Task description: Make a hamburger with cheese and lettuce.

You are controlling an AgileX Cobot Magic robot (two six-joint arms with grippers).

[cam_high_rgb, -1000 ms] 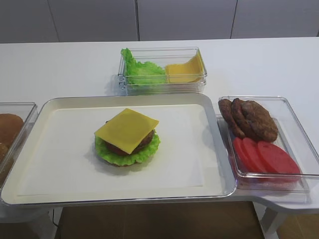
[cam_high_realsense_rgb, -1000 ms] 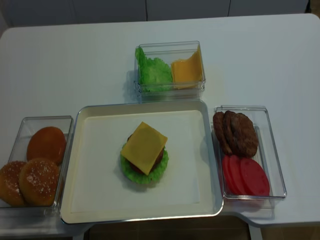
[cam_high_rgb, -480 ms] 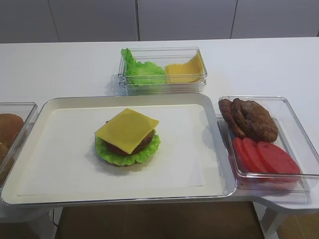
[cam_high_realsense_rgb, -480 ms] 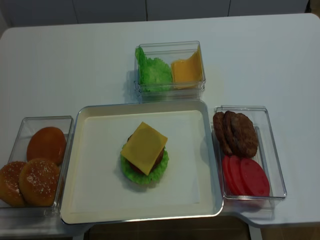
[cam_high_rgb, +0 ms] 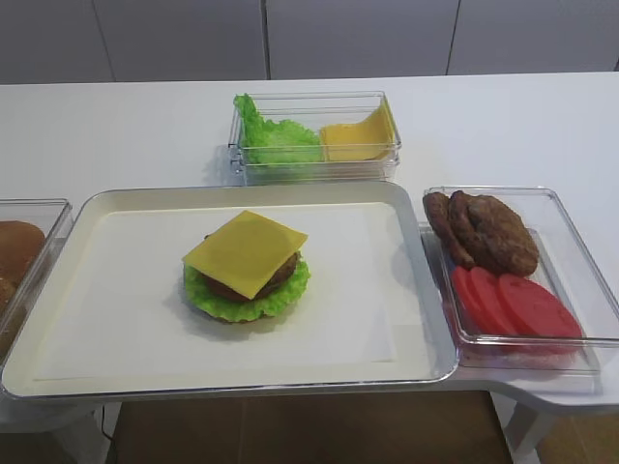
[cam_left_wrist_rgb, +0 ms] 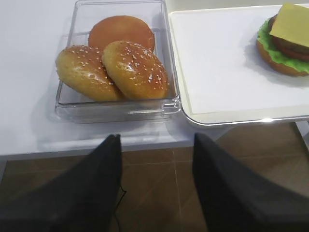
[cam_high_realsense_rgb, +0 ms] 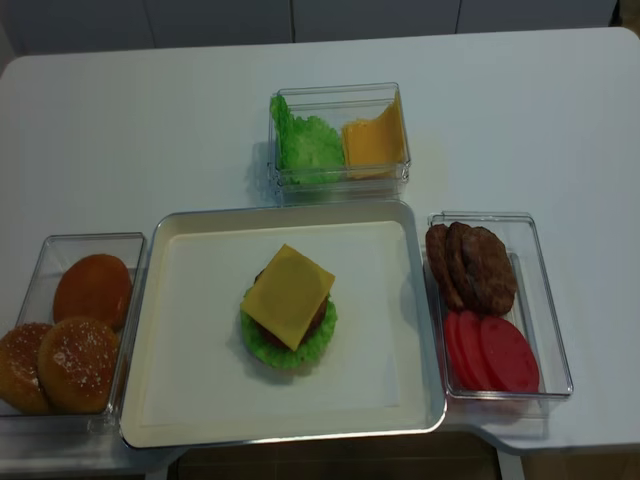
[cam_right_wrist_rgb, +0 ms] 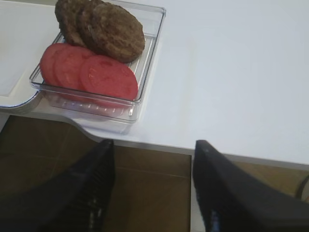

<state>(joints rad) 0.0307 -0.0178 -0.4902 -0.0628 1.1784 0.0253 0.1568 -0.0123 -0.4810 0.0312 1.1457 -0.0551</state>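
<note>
Higher than the table top, off the front of the tray (cam_high_rgb: 426, 290), both claws hang over the brown floor with nothing between their fingers. Right gripper (cam_right_wrist_rgb: 152, 188) has its jaws spread wide, sitting just in front of the clear box (cam_right_wrist_rgb: 145, 63) that stands beside the tray's right rim; that box holds 3 overlapping brown patties (cam_right_wrist_rgb: 104, 26) at the back and 3 red tomato slices (cam_right_wrist_rgb: 91, 75) at the front. Left gripper (cam_left_wrist_rgb: 157, 186) also has its jaws apart, in front of the clear box (cam_left_wrist_rgb: 120, 108) beside the tray's left rim, which holds 3 buns (cam_left_wrist_rgb: 133, 67), 2 of them seeded. On the tray, near its middle, sits the hamburger (cam_high_rgb: 247, 266): a bun base, the lettuce (cam_high_rgb: 218, 300), a patty, and the cheese (cam_high_rgb: 245, 251) lying flat on top, turned cornerwise. Behind the tray's far rim, a clear container (cam_high_rgb: 314, 164) holds spare green leaves (cam_high_rgb: 276, 135) on its left and yellow slices (cam_high_rgb: 358, 135) on its right.
</note>
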